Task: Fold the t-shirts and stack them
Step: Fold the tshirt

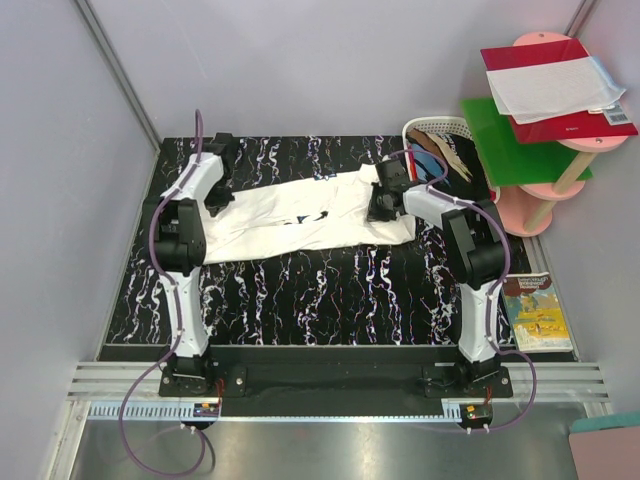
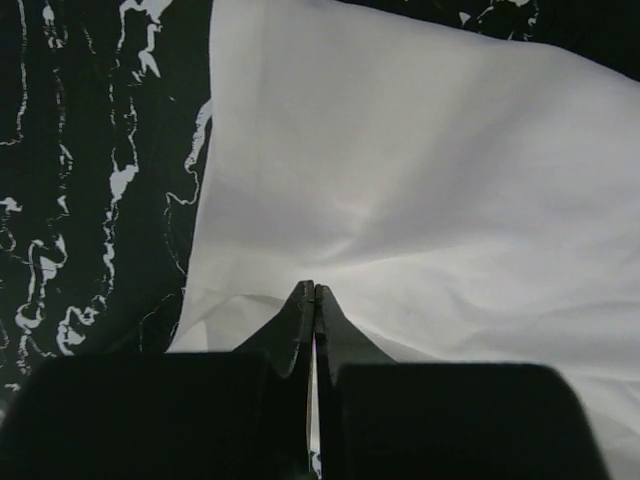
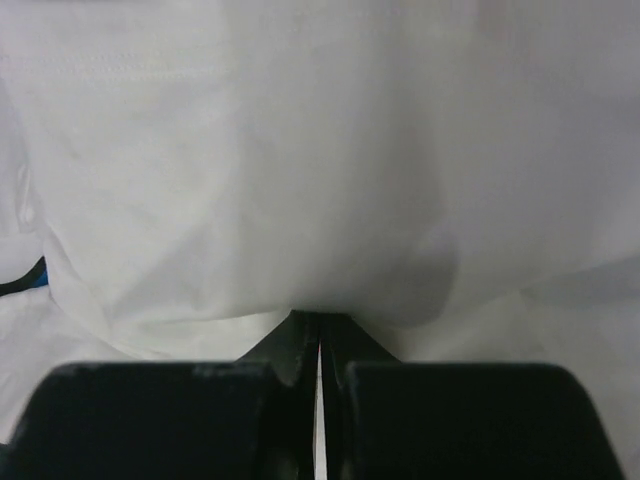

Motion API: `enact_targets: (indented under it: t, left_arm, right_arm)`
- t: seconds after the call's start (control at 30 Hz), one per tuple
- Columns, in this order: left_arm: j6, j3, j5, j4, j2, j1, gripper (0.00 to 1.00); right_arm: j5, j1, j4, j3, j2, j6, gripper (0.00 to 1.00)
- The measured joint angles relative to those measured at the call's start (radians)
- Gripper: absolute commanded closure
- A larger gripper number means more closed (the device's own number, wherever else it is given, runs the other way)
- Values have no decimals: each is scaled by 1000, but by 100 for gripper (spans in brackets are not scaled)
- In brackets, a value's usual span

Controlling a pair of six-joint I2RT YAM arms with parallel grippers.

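T-shirt (image 1: 260,225), white with a dark print, lies spread across the far half of the black marbled table (image 1: 330,290). Left gripper (image 2: 315,292) pinches its left edge and right gripper (image 3: 320,318) its right edge, fingers pressed together on the cloth. White basket (image 1: 430,125) stands just beyond the right arm; book (image 1: 540,312) lies on the table. Both arms reach forward, elbows bent, wrists low.

Smooth, matt white cloth t-shirt (image 1: 270,225), lightly wrinkled.
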Motion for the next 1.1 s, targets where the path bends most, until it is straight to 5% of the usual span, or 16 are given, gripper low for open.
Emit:
enact_targets:
  t: [0.23, 0.57, 1.1]
  left_arm:
    - [31, 50, -58, -136, 113, -14, 100]
    - [58, -192, -51, -217, 77, -80, 100]
    - [2, -377, 278, -186, -67, -478, 100]
  right_arm:
    - [-2, -2, -77, 158, 97, -14, 100]
    - [-56, -25, -162, 478, 293, -81, 100]
    - [-295, -49, -245, 1149, 667, -163, 100]
